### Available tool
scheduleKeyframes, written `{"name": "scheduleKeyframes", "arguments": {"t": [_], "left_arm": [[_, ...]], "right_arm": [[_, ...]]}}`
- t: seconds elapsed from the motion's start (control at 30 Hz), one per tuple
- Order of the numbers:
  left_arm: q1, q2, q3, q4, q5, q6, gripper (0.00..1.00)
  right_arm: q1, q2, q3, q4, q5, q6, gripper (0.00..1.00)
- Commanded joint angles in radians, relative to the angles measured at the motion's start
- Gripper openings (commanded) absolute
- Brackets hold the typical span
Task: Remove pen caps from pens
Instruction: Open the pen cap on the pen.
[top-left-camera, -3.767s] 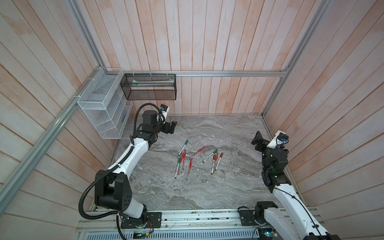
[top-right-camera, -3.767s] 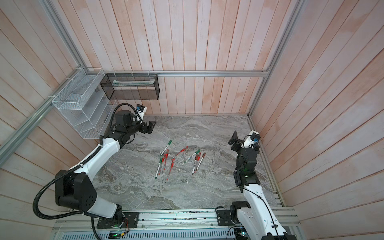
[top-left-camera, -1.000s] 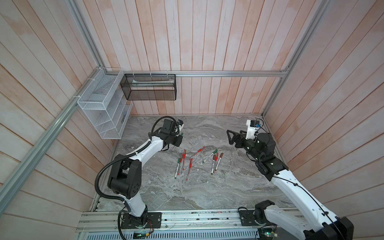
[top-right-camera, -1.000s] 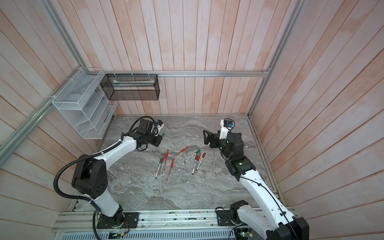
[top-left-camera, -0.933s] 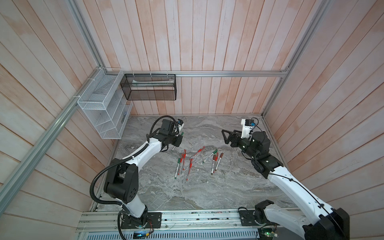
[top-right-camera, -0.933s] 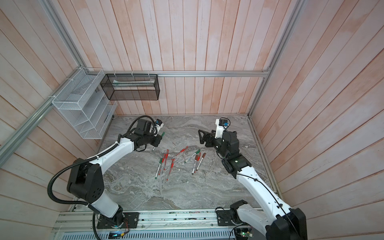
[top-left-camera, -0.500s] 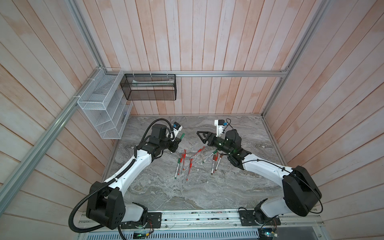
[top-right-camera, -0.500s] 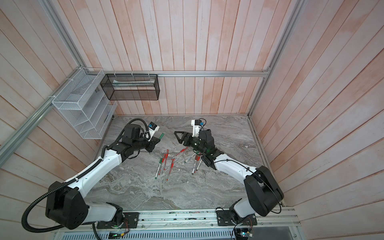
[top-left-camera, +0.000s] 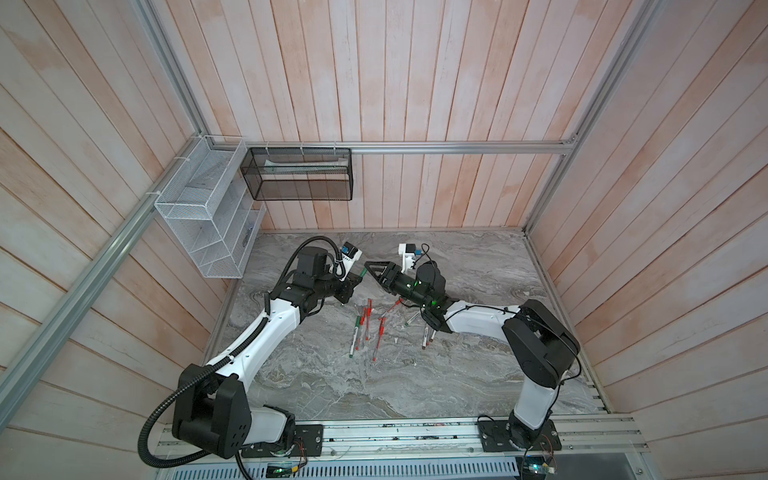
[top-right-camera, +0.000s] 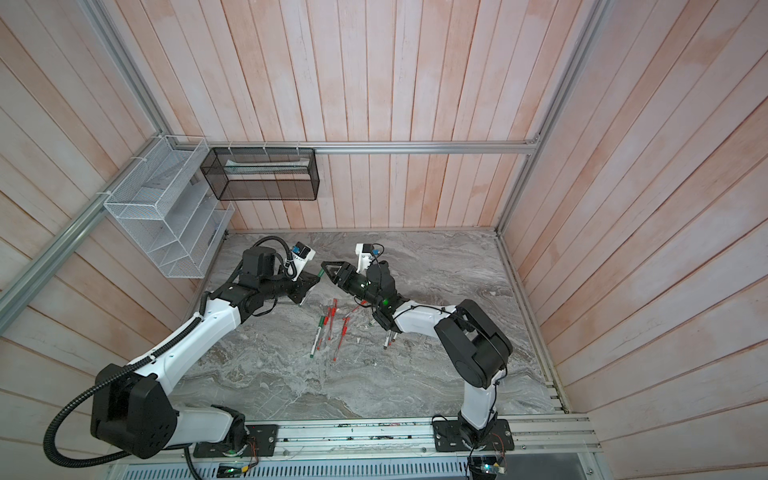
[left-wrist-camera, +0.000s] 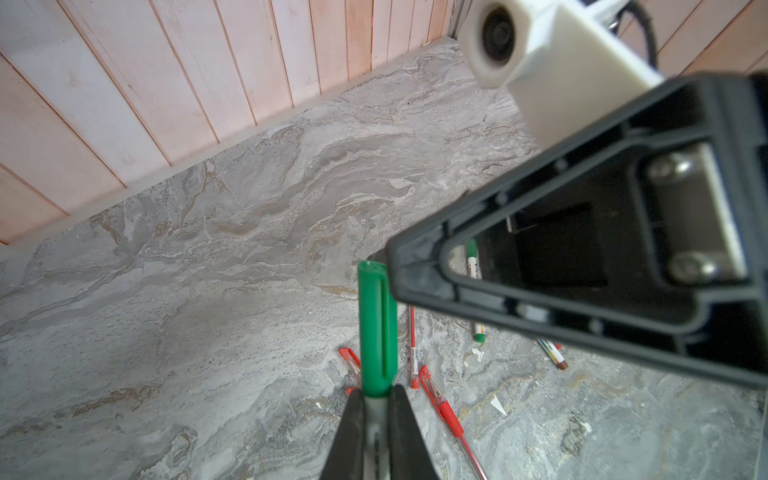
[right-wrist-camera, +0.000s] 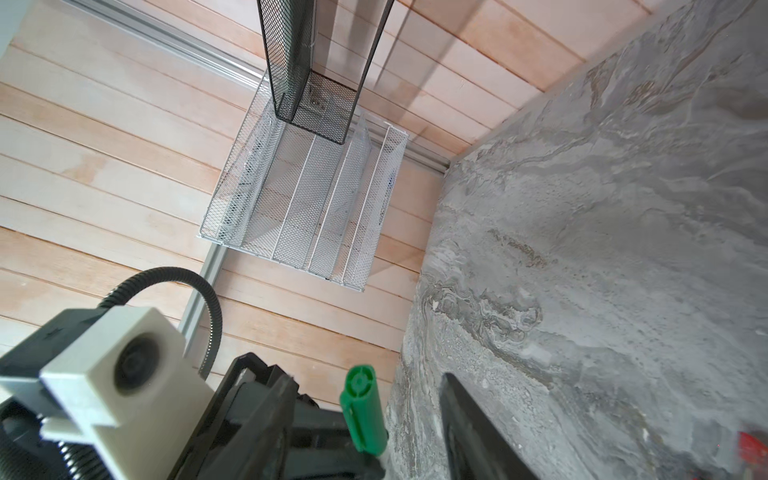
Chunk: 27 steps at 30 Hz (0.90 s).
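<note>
Right gripper (top-left-camera: 371, 268), swung in from the counter's (top-left-camera: 415, 386) far side within a few seconds, brackets the green cap (left-wrist-camera: 376, 324), fingers spread but narrowing. Left gripper (left-wrist-camera: 376, 399) pinches the marker (left-wrist-camera: 375, 419) aloft above the remaining pens (top-left-camera: 365, 328); uncapping looks imminent.

My left tool (left-wrist-camera: 377, 394) is matt black plastic; its pen (left-wrist-camera: 375, 415) wears a smooth green plastic cap (left-wrist-camera: 376, 324); the surface (left-wrist-camera: 187, 291) is veined grey stone.
</note>
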Motion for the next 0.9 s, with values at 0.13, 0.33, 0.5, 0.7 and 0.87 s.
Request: {"name": "scheduleKeyframes", "arguments": {"t": [0.13, 0.33, 0.5, 0.7, 0.87], "left_arm": [[-0.001, 0.017, -0.023, 0.043, 0.02, 0.016, 0.0], [-0.001, 0.022, -0.027, 0.05, 0.011, 0.016, 0.0], [-0.007, 0.03, -0.015, 0.035, 0.006, 0.022, 0.0], [-0.008, 0.019, -0.038, 0.032, 0.016, 0.066, 0.49], [-0.002, -0.009, -0.059, 0.031, 0.02, 0.099, 0.74]], "right_arm": [[0.017, 0.034, 0.055, 0.024, -0.04, 0.021, 0.4], [0.025, 0.048, 0.077, 0.003, -0.047, 0.014, 0.26], [0.029, 0.058, 0.096, -0.019, -0.054, 0.01, 0.08], [0.015, 0.025, 0.072, -0.025, -0.049, -0.022, 0.01], [-0.007, -0.023, 0.028, 0.002, -0.102, -0.1, 0.01]]}}
